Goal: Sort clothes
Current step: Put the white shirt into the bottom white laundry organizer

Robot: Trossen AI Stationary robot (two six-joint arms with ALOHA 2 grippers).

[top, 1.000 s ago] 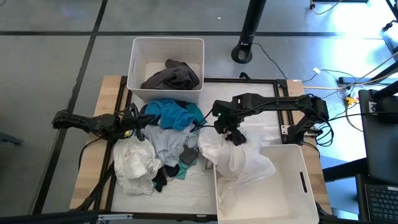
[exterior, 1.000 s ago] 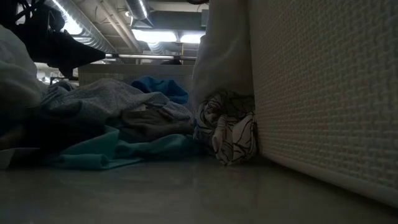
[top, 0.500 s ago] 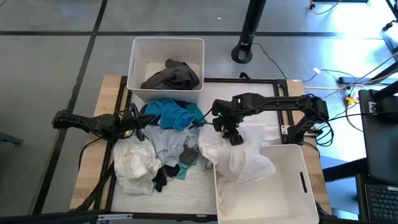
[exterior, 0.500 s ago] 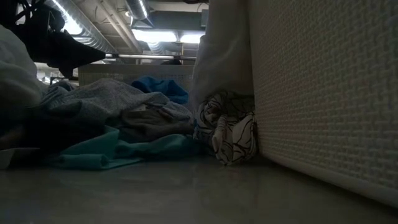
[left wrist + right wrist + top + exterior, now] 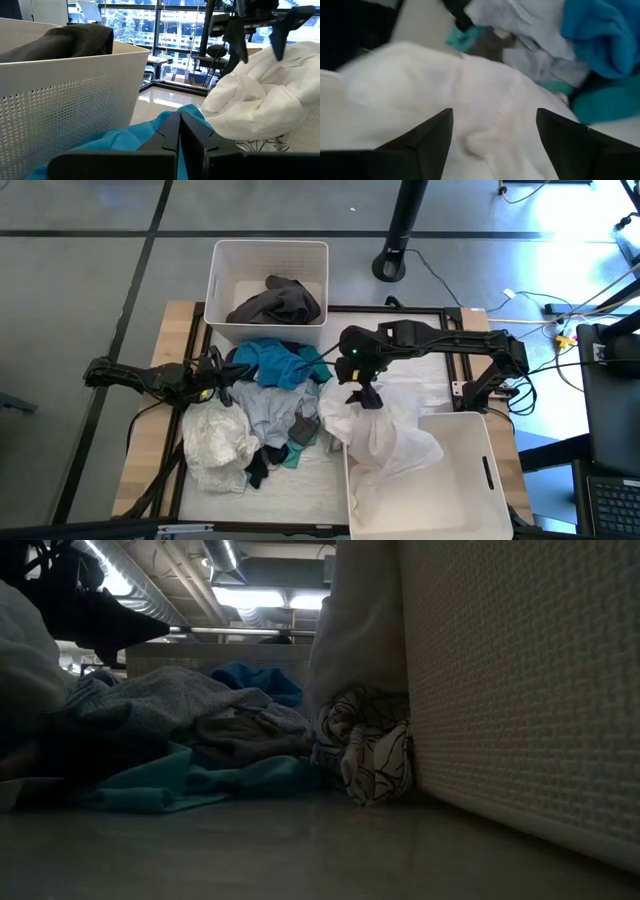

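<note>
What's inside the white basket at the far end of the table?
A crumpled dark grey garment lies inside the far bin, heaped toward one side, reaching its rim. A bare patch of the bin's floor shows beside it. Whatever may lie beneath the garment is covered.

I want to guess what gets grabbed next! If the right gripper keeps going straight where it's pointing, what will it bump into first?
Most likely the crumpled white fabric garment. The right gripper, fingers spread open, points right at it, with nothing in between; the exact gap is hard to judge.

Clothes (image 5: 265, 405) heaped mid-table, between far bin (image 5: 266, 255) and near bin (image 5: 470, 480).
</note>
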